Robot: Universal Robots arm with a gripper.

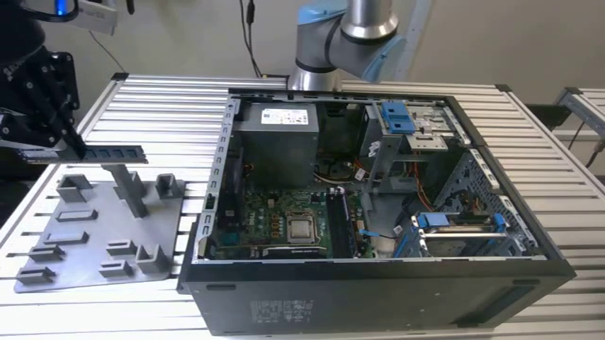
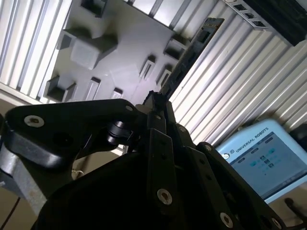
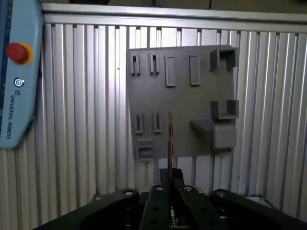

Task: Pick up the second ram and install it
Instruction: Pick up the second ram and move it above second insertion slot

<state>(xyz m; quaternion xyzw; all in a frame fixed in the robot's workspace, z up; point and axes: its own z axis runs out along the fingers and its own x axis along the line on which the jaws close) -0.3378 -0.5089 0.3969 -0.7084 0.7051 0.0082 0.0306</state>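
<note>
Gripper: fingers closed on the middle of the second ram. The stick projects out on both sides of the fingertips. In the first wrist view it appears edge-on over the grey tray.

In the exterior view, the ram is held level at the top of the tray's tall post. Whether it is clear of the post cannot be told.

Step in hand, as judged: pick-up, with the grasp made and installation not begun.

The open computer case and its motherboard lie well apart, toward the exterior view's right. Seating calls for the stick turned edge-down and lined up squarely with a slot.
</note>
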